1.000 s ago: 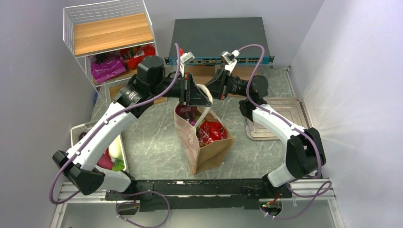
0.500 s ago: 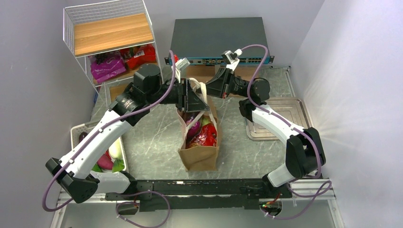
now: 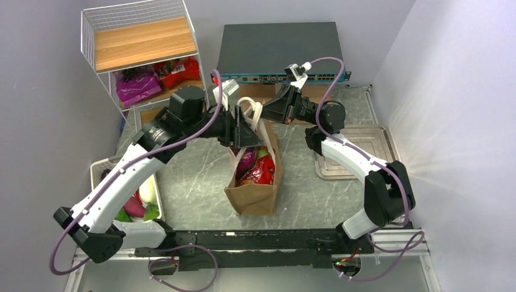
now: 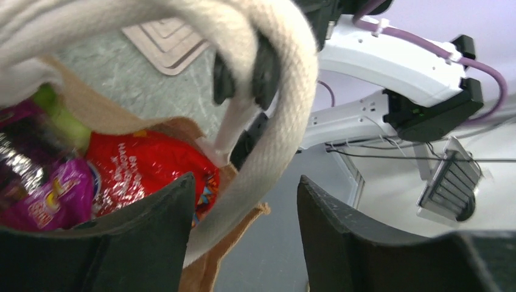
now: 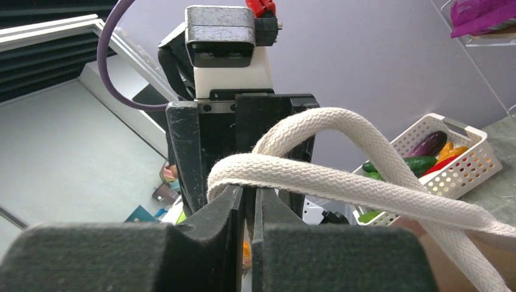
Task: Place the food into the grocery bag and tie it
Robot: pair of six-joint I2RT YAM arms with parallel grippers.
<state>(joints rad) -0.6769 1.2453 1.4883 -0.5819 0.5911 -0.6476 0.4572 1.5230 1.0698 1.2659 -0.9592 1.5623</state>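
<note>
Probably a robotics lab test cell: plain partition walls (image 3: 36, 121), a rack-type network switch (image 3: 277, 45), a black mounting rail (image 3: 243, 240) and a marble-patterned worktop (image 3: 195, 176).

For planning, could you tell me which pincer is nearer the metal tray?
Right. The right pincer, shut on the bag handle, sits left of the tray; the left pincer stands open farther left.

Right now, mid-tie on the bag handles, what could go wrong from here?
1. The left jaws stand open with a handle strap loose between them. It may slip free, and the crossing could come undone.
2. The right jaws are shut on the crossed handles. A hard pull might tip the free-standing grocery bag and spill the red snack packets near its mouth.
</note>
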